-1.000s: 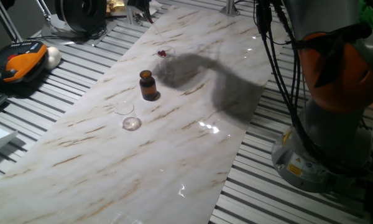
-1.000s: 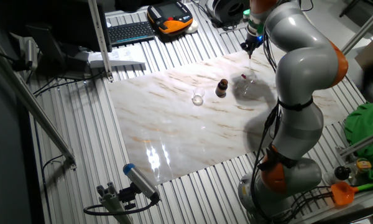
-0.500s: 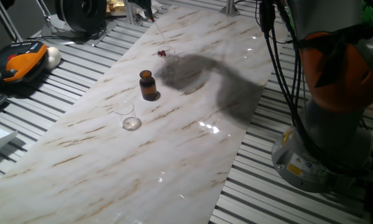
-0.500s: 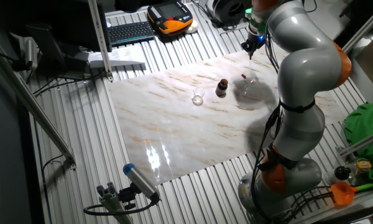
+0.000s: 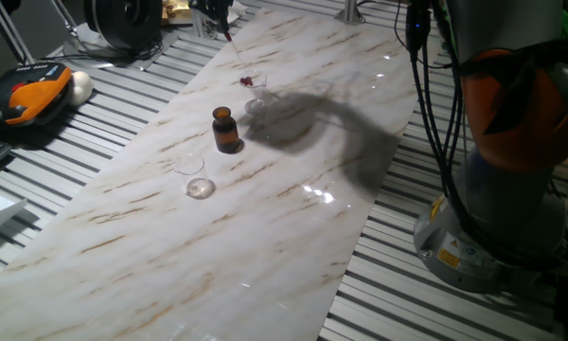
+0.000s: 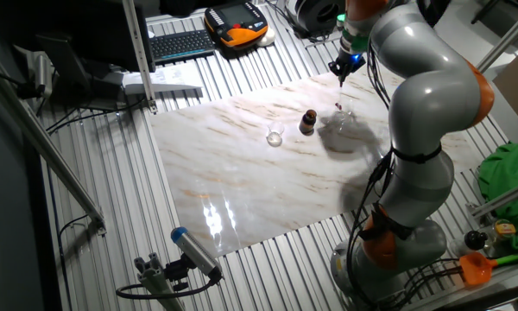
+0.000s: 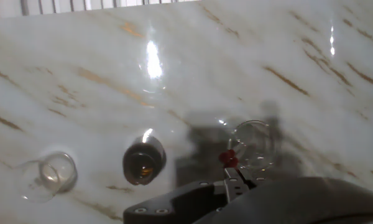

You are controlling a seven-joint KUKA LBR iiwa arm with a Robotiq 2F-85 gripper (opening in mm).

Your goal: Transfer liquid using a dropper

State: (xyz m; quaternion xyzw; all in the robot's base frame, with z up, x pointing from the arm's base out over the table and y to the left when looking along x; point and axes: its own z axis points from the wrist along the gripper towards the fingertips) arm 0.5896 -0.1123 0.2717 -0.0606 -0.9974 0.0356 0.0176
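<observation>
— Dropper (image 5: 231, 38) first: where is it?

— Hanging from the pincer (image 6: 344, 67), thin and pale, tip down and a little tilted. It is in the air above the table (image 6: 242, 186), close to the corner that sits far right in the other fixed view.

— Is the pincer clamped or released?

— Clamped on the dropper's upper end. In the hand view the dark fingers close around something narrow at the bottom of the picture.

— What lies under the tip?

— A clear glass dish (image 7: 255, 146) with a red spot at its rim. From the hand view the red spot sits just above the fingers. I cannot tell whether the tip reaches the glass.

— And nearby?

— A brown bottle (image 5: 226, 130), upright and open at the top, stands near the dish, farther from that corner. Beyond the bottle along the same line is a small clear glass (image 5: 199, 184), apart from it. All three stand nearer one long edge of the table than the other.

— Anything off the table?

— The arm (image 6: 423, 104), grey with orange joints, rises from its base past the near long edge and arches over the dish, and its shadow covers the marble there. An orange handset (image 6: 238, 21) and a keyboard (image 6: 181, 45) lie on the ribbed surface past the far edge. A green cloth (image 6: 508, 177) lies to the right.
</observation>
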